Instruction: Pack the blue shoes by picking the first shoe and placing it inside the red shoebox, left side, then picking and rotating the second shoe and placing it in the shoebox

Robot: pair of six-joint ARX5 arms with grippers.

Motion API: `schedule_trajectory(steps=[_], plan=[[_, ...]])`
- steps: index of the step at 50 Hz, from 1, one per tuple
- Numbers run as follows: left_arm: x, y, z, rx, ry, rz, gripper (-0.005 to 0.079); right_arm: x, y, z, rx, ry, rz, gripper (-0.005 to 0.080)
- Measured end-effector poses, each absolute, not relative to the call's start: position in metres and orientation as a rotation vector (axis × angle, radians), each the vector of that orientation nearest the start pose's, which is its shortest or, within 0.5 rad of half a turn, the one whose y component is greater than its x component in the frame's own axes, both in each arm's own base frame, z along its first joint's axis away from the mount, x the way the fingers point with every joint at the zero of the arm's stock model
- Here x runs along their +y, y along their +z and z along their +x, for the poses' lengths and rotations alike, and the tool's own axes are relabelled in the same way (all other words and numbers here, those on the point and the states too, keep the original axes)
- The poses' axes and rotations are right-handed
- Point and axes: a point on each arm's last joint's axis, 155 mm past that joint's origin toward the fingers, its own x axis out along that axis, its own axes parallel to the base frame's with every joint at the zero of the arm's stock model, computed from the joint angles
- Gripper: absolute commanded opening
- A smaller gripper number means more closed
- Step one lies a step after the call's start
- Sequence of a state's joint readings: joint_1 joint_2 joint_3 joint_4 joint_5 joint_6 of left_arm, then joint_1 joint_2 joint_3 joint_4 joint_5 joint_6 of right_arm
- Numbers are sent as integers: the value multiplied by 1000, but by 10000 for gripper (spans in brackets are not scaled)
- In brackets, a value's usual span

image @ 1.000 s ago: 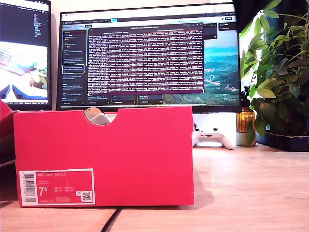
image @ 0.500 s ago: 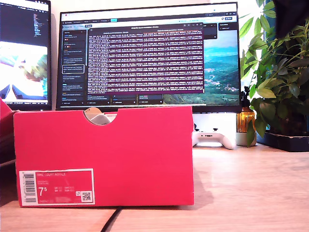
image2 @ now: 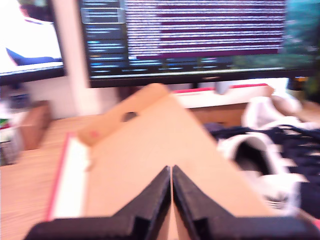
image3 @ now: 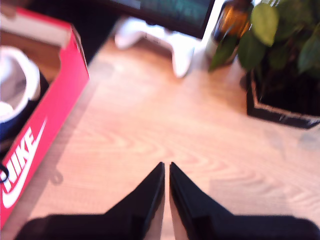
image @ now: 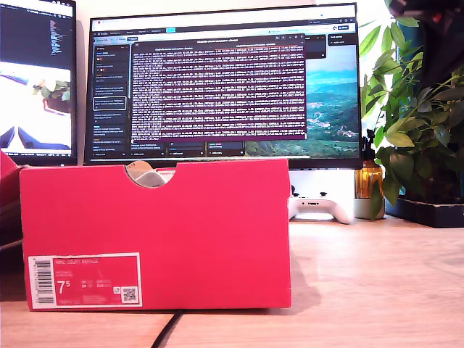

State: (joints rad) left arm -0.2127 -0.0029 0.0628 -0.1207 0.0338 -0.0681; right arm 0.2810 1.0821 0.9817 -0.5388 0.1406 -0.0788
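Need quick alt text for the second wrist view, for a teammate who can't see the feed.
My second pincer, its jaws closed and empty, hangs over bare wooden desk. Beside it stands the red shoebox with a white logo on its side and a blue shoe inside; farther off are a white game controller and a potted plant.

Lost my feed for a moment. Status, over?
First pincer shut, empty, above the box flap. Second pincer shut, empty, over bare desk. Blue shoe inside the red shoebox. Nothing in the way.
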Motion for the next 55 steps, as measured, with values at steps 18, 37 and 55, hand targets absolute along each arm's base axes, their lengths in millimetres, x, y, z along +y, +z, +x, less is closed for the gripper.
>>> schedule_trajectory(steps=[18,37,55], plan=[[-23,167,246,50,-130,-71,-20,65,216,326,557,133,-152,-8],[-18,145,245,137,-108,-61,-19,50,228,299,402,89,-111,-8],[-18,116,239,254,-106,-57,-19,38,254,278,299,59,-78,-8]])
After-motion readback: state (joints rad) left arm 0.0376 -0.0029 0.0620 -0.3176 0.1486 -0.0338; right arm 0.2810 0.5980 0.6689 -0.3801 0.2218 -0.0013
